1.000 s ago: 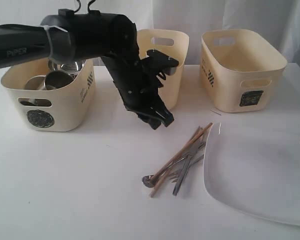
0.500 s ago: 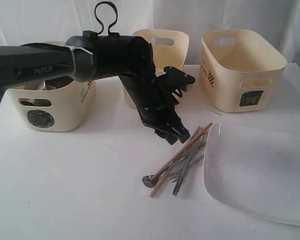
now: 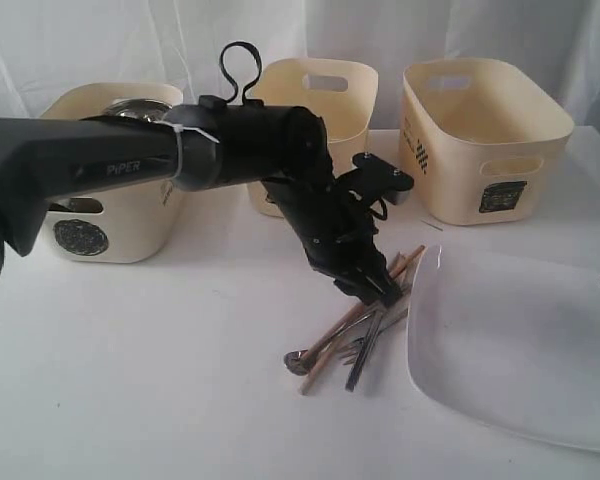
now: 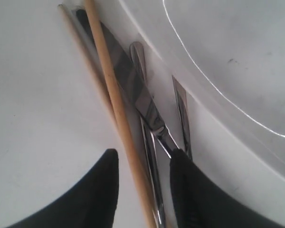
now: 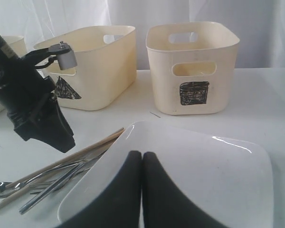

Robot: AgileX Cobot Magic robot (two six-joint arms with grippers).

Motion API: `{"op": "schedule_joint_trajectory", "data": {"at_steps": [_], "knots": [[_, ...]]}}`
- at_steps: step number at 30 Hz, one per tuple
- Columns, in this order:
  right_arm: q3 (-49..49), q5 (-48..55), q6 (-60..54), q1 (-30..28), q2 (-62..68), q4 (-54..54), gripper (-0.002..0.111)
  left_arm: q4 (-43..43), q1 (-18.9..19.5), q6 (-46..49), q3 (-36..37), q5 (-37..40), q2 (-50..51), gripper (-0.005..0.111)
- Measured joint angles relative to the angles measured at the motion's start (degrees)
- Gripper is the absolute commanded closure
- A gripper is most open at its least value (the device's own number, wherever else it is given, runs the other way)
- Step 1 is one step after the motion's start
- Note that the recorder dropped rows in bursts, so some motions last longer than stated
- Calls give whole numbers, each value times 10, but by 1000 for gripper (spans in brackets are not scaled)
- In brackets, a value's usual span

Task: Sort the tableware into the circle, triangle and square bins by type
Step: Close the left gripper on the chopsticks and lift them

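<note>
Wooden chopsticks (image 3: pixel 352 318) and several metal utensils (image 3: pixel 366 346) lie in a loose pile on the white table, just left of the large white plate (image 3: pixel 520 340). My left gripper (image 3: pixel 380 294) hangs over the far end of the pile, open. In the left wrist view one chopstick (image 4: pixel 115 99) and a metal handle (image 4: pixel 149 142) run between its fingers (image 4: pixel 104 180), the plate's rim (image 4: pixel 213 90) beside them. My right gripper (image 5: pixel 142 155) is shut and empty, well above the plate (image 5: pixel 209 175). A steel rim (image 3: pixel 135 106) shows in the circle bin (image 3: pixel 120 215).
The triangle bin (image 3: pixel 325 100) stands behind the left arm and the square bin (image 3: pixel 480 140) at the back right. A white curtain closes the back. The plate reaches the table's right front edge.
The left arm has swung right and down, from in front of the triangle bin to the pile of chopsticks and utensils. Its jaws kept the same spread. The right gripper stayed shut.
</note>
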Motion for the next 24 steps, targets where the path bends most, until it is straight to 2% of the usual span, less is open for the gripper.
{"op": "schedule_joint_trajectory", "data": {"at_steps": [24], "knots": [[0,0,0,0,0,0,108,18,0,11,0,-49,28,65]]}}
